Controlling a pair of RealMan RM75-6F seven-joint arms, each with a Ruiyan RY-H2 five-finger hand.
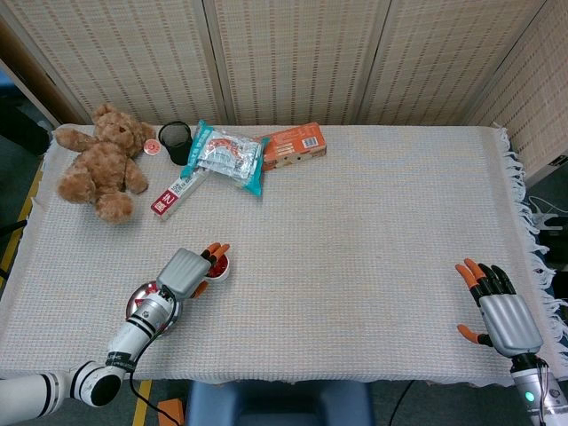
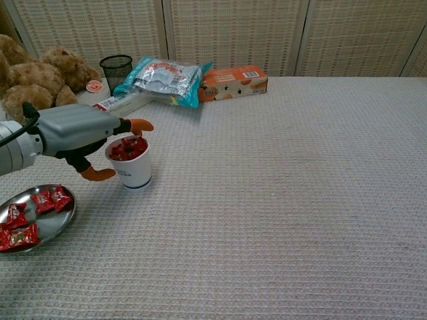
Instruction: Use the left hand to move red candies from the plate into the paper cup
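The white paper cup [image 1: 217,266] [image 2: 134,171] holds several red candies and stands just right of the silver plate [image 1: 135,303] [image 2: 48,227]. Several red candies [image 2: 21,236] lie on the plate. My left hand [image 1: 185,270] [image 2: 79,131] is at the cup's left side. Its orange fingertips [image 2: 141,125] reach around the cup's far side and its thumb hangs beside the cup wall. I see no candy between its fingers. My right hand [image 1: 500,312] hovers open near the table's front right edge, seen only in the head view.
At the back left are a teddy bear [image 1: 102,160], a black mesh cup [image 1: 176,140], a silver and teal snack bag [image 1: 227,154], an orange box [image 1: 292,145] and a long flat box [image 1: 176,193]. A woven cloth covers the table.
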